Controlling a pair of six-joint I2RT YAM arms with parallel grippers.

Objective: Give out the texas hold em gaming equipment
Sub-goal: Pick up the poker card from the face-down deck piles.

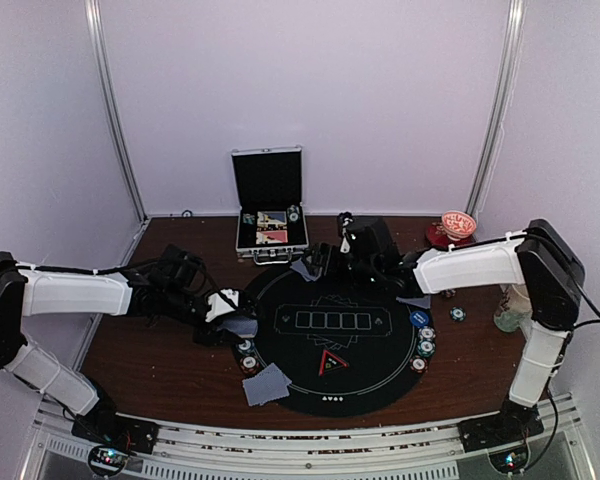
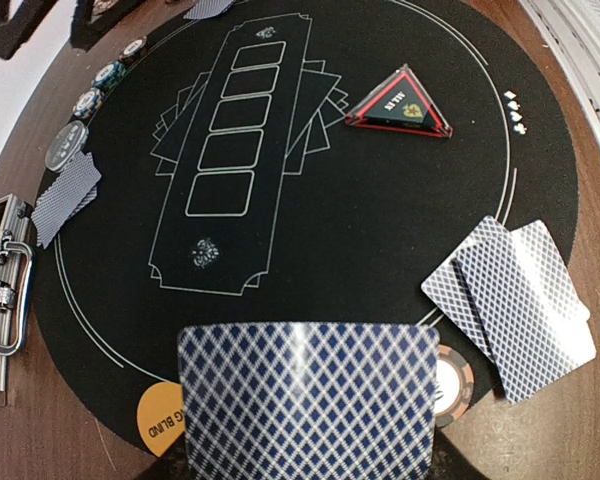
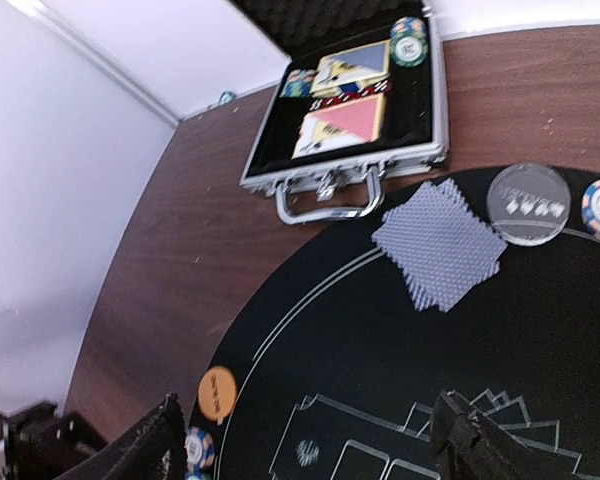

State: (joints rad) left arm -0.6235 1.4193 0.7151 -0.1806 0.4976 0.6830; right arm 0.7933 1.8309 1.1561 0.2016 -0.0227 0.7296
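**Left claw gripping a deck of cards at the mat's left rim; right claw spread wide by the case**

On my left, the left claw (image 1: 225, 312) is gripping a deck of grey-blue-backed playing cards (image 2: 310, 395), held flat and low over the left rim of the round black mat (image 1: 380, 385). In the left wrist view, the orange Big Blind button (image 2: 158, 422) peeks out on one side of that deck and an edge-striped poker chip (image 2: 454, 385) on the other. Both lie at the mat's rim.

Toward the front edge of the surface (image 1: 140, 370), a pair of cards (image 2: 515, 300) lies face down and overlapping, partly on the mat and partly on the wood. A red-edged All In triangle (image 1: 330, 362) sits on the mat, on its front half.

At the middle of the far edge, the silver case (image 1: 270, 205) stands open with card boxes and chips inside.

The right claw (image 3: 310, 435) hovers over the mat's far rim, just in front of the case. I see its fingers spread wide with nothing between them. Two more face-down cards (image 3: 440, 240) overlap on the mat's far rim, near the case handle.

Along the mat's right rim sit a blue button (image 1: 418, 317) and a row of three chips (image 1: 425, 348). A loose chip (image 1: 458, 314) lies on bare wood toward the right edge.
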